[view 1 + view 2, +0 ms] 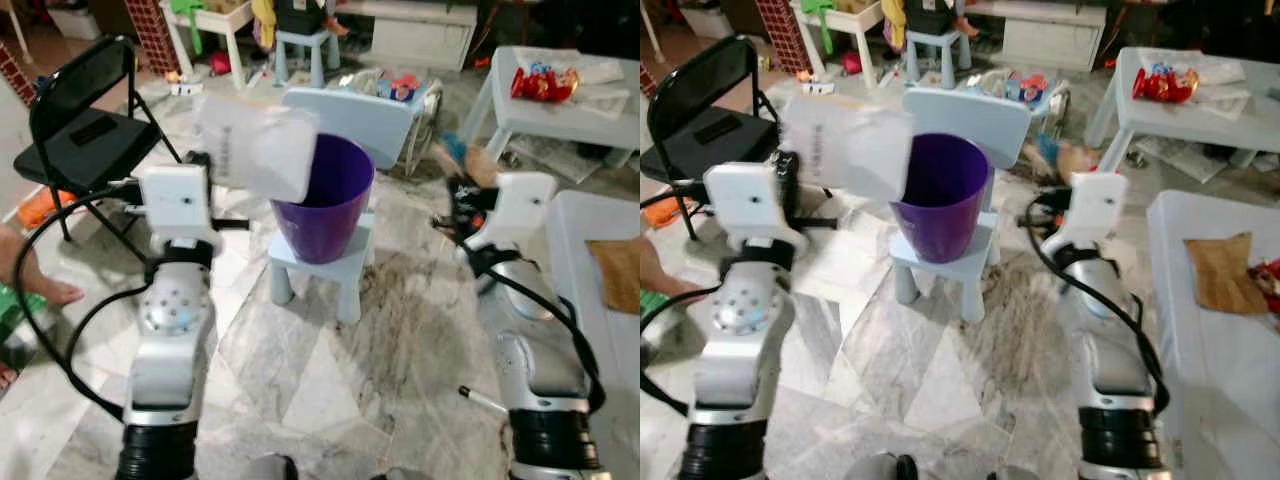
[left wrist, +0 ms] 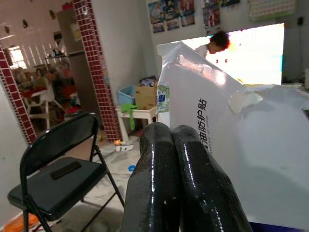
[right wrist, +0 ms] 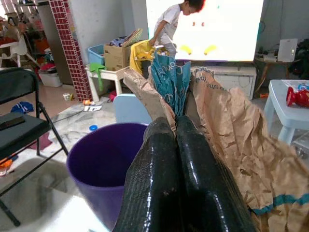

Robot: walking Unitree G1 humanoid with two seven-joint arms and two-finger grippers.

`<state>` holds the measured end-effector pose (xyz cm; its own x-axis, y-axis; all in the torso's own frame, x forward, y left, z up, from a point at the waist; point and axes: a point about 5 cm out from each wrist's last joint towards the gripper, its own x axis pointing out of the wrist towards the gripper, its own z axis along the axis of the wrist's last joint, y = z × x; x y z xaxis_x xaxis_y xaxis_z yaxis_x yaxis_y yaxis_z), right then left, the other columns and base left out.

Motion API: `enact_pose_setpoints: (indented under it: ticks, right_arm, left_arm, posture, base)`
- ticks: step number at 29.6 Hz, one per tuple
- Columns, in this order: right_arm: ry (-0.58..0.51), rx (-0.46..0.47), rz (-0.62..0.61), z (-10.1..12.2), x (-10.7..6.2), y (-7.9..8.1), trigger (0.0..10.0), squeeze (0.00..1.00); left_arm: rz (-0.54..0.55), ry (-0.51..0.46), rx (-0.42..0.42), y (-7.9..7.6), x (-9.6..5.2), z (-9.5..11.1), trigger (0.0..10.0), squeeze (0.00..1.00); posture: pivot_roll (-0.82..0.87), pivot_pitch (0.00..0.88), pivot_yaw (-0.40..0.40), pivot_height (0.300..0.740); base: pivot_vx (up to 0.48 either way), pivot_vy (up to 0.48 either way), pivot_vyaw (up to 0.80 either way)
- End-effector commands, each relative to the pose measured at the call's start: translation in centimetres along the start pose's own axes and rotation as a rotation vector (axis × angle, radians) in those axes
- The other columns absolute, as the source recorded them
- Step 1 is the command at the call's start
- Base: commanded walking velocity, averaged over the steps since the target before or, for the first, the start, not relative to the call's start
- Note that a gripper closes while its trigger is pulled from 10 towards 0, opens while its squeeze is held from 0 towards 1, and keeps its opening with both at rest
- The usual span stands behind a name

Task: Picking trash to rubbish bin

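1. A white packet (image 1: 258, 145), pinched in the closed left gripper (image 2: 178, 145), hangs short of the purple bin (image 1: 325, 205).
2. The right gripper (image 3: 176, 137), also closed, clamps crumpled brown paper (image 3: 227, 125) near the bin.
3. The bin stands on a small pale-blue chair (image 1: 340, 275).

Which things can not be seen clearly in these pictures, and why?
- Inside of the purple bin: its bottom is hidden by its own wall and the white package in the left gripper.
- Print on the package: blurred in the eye views.
- Brown paper in the right gripper: cut off by the right wrist view's edge.
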<state>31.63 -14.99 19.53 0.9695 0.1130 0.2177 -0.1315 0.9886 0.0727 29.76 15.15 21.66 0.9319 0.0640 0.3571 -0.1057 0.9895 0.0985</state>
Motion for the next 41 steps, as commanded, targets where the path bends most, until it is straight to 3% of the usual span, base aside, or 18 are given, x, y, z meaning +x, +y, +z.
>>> enact_pose_setpoints:
  ticks: [1, 36, 41]
  right_arm:
    - [-0.009, -0.011, -0.025, 0.18, -0.05, -0.83, 0.0, 0.00]
    - [-0.008, -0.023, -0.005, 0.10, 0.14, -0.67, 0.0, 0.00]
    - [-0.007, -0.024, -0.004, 0.10, 0.12, -0.71, 0.0, 0.00]
  left_arm:
    - [-0.022, -0.006, -0.012, -0.52, -0.04, 0.13, 0.0, 0.00]
    - [-0.008, 0.009, -0.021, -0.60, -0.37, -0.16, 0.0, 0.00]
    - [-0.006, 0.012, -0.022, -0.58, -0.48, -0.25, 0.0, 0.00]
  posture:
    - [0.06, 0.157, 0.005, 0.740]
    - [0.06, 0.169, -0.008, 0.740]
    - [0.06, 0.171, -0.010, 0.740]
  base:
    - [0.442, 0.000, 0.00]
    - [0.440, 0.000, 0.00]
    - [0.074, 0.000, 0.00]
